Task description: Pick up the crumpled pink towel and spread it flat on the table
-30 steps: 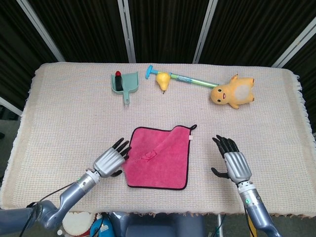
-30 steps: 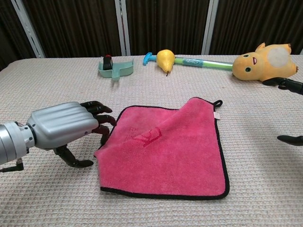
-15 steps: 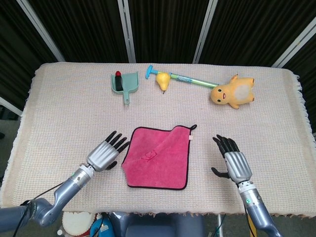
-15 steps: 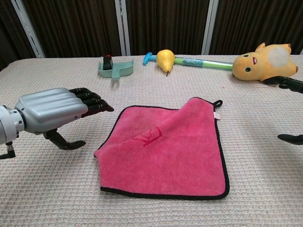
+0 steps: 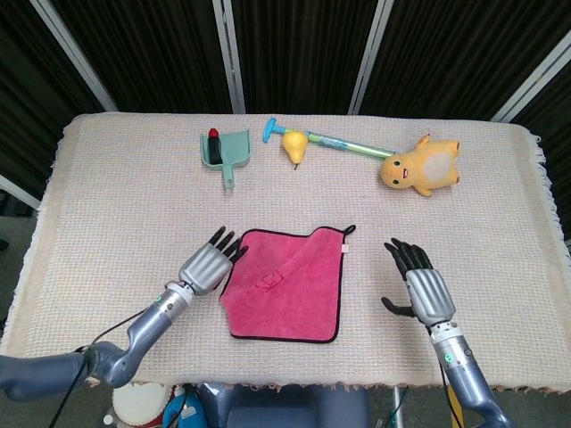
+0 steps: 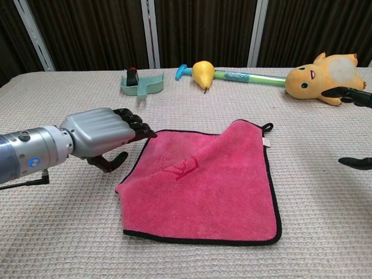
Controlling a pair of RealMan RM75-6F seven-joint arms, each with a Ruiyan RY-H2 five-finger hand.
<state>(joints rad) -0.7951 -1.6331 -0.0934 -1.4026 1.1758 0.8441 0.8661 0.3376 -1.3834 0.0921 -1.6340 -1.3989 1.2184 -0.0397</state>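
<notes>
Lying mostly flat near the counter's (image 5: 107, 196) front edge, mid-width, the pink towel (image 5: 285, 285) is seen with one fold across its far part. Left hand (image 5: 211, 265) is held released, fingertips at the towel's left corner. Right hand (image 5: 422, 288) is held released, apart.

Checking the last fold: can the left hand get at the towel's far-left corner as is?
Probably yes. The left hand hovers open by the pink towel, fingertips at its far-left corner, nothing between. That corner lies flat, so pinching may be awkward.
</notes>
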